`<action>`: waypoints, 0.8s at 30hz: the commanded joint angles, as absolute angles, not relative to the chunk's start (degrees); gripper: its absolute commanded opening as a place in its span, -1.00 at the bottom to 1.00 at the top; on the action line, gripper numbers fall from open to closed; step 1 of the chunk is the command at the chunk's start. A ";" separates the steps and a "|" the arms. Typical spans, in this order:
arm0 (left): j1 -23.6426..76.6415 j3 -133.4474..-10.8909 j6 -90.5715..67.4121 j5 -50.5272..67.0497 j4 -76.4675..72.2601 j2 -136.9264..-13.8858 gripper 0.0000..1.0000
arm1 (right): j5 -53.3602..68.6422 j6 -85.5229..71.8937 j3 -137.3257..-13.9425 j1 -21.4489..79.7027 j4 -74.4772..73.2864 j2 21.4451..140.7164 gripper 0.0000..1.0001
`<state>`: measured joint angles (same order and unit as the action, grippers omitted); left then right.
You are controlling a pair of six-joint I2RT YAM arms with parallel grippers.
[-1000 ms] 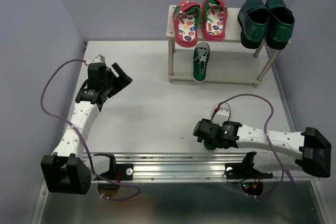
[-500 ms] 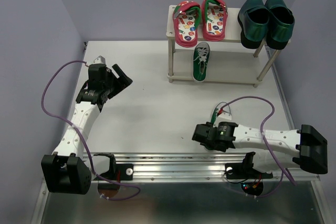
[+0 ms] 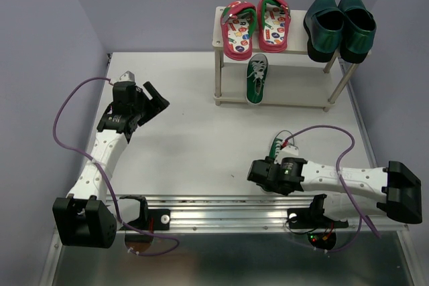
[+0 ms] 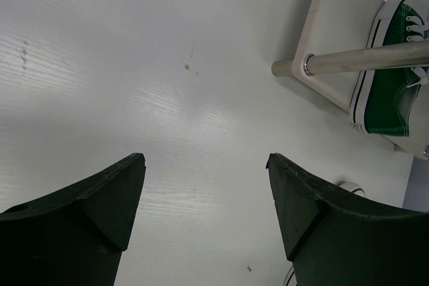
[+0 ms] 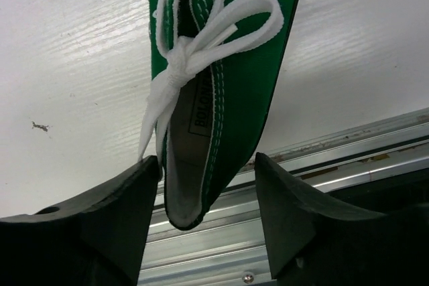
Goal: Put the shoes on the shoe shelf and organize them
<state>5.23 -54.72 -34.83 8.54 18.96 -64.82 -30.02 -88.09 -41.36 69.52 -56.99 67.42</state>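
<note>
Your right gripper [image 3: 264,171] [image 5: 204,159] sits well in front of the shelf [image 3: 298,45], close to the metal rail [image 3: 221,204] at the table's [image 3: 194,138] near edge. It is open around the loose sneaker [image 3: 277,145] [image 5: 228,65]. In the right wrist view the jaws stand about a shoe's width apart. One fingertip [image 5: 144,172] rests against the laced side of the heel and the other stands clear of the opposite side, so the heel opening lies between them. The sneaker's toe points away toward the shelf, and its heel overlaps the rail in that view. You cannot tell from these views whether the sole is off the table. Your left gripper [image 3: 155,97] [image 4: 204,162] is out to the left of the shelf and in front of it, well apart from it. Its jaws are spread wide and hold nothing, with only bare table between the fingers. The left wrist view looks toward the shelf's front left leg and lower board. The shelved sneaker [image 3: 255,78] [image 4: 392,78] lies on that lower board at its left end, with its heel pointing toward you. On the top board, the flip-flops [image 3: 239,28] lie side by side at the left end. The loafers [image 3: 324,28] stand side by side at the right end, their heels at the front edge.
</note>
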 commanded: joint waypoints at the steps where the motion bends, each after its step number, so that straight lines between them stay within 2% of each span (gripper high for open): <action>1: 5.27 -53.96 -34.63 9.05 16.79 -64.42 0.69 | -35.49 -91.75 -43.50 70.14 -63.27 66.36 0.37; 10: 5.27 -53.53 -34.80 9.14 16.44 -63.99 0.69 | -39.99 -88.95 -50.70 70.14 -67.15 59.33 0.45; 16: 5.27 -53.17 -34.80 9.14 16.44 -64.07 0.69 | -39.38 -85.26 -52.73 70.14 -65.22 61.78 0.60; 21: 5.19 -53.26 -34.72 9.14 16.26 -64.51 0.69 | -35.78 -82.44 -50.89 70.14 -62.67 65.47 0.82; 24: 5.27 -53.35 -34.72 9.14 16.17 -64.69 0.69 | -33.75 -81.22 -49.31 70.14 -60.57 68.02 0.86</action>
<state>5.23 -53.58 -34.96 8.64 18.17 -64.84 -35.11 -83.24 -50.52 69.58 -63.55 66.06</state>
